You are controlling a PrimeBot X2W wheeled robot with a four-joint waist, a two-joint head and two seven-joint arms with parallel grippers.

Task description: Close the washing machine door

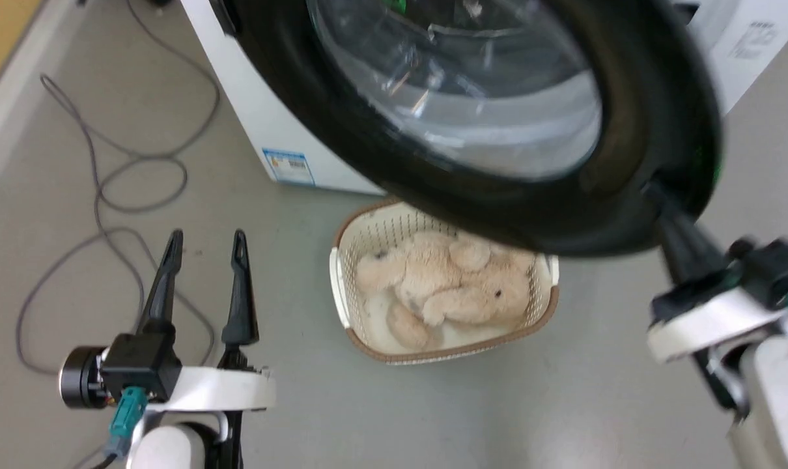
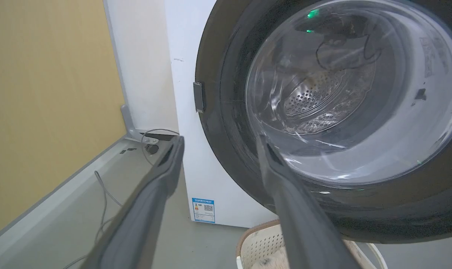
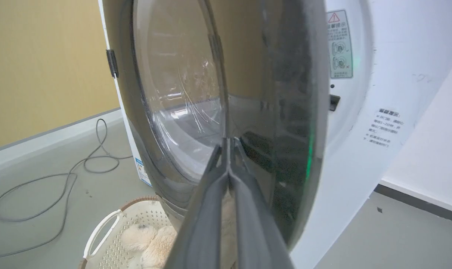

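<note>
The washing machine door [image 1: 641, 130], a black ring around a bulging glass bowl, stands swung partly out from the white washing machine [image 1: 257, 111]. My right gripper [image 1: 651, 190] is shut, fingertips pressed on the door's lower right rim. In the right wrist view the two fingers meet at the right gripper [image 3: 228, 145] against the door's [image 3: 293, 112] dark outer face, with the washer's front panel [image 3: 360, 168] beyond. My left gripper [image 1: 206, 240] hangs open and empty over the floor, left of the door. Its wrist view shows the left gripper [image 2: 219, 142] before the door [image 2: 226, 130].
A cream perforated basket [image 1: 342, 273] holding a plush bear [image 1: 446, 286] sits on the floor under the door. A grey cable [image 1: 107, 195] loops across the floor at left. A yellow wall [image 2: 43, 93] rises left of the washer [image 2: 188, 112].
</note>
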